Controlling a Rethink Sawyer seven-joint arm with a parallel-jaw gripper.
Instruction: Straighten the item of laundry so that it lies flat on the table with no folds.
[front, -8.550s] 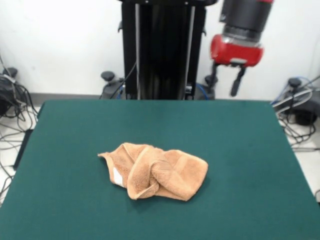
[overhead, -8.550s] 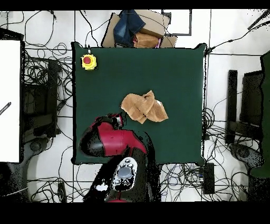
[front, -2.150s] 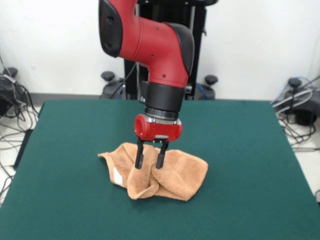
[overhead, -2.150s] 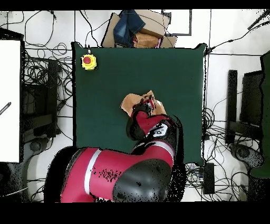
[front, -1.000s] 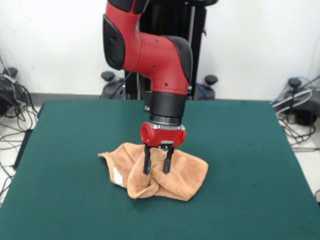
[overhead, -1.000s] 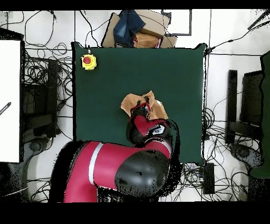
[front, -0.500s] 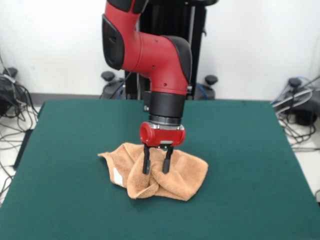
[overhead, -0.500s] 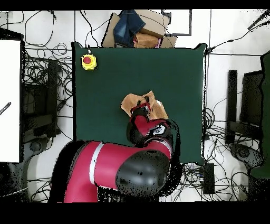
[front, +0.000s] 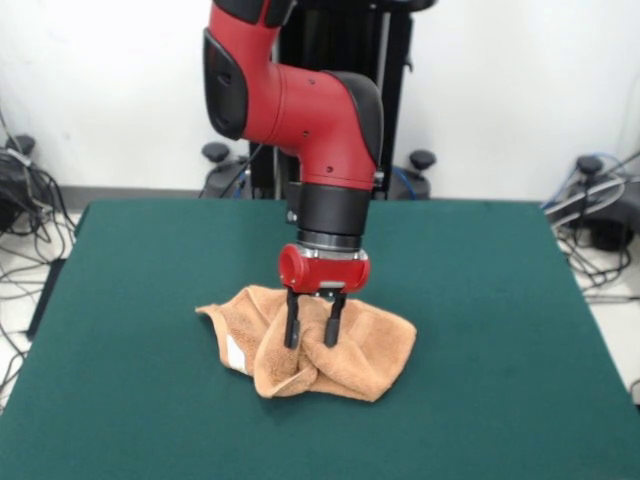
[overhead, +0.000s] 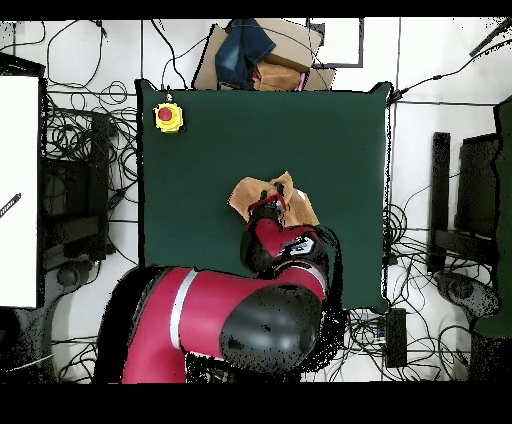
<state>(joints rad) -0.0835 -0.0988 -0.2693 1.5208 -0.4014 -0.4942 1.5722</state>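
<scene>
Pointing straight down, claw (front: 312, 340) spread apart, tips on crumpled towel (front: 370, 345)

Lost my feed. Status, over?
Pincer open, tips down on the towel. Towel crumpled mid-table, not flat. Nothing in the way.

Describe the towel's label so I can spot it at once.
On the green table lies a crumpled tan towel, under the red arm's claw. Its label is a small white rectangle on the towel's left edge in the front view, the only white patch on it.
</scene>
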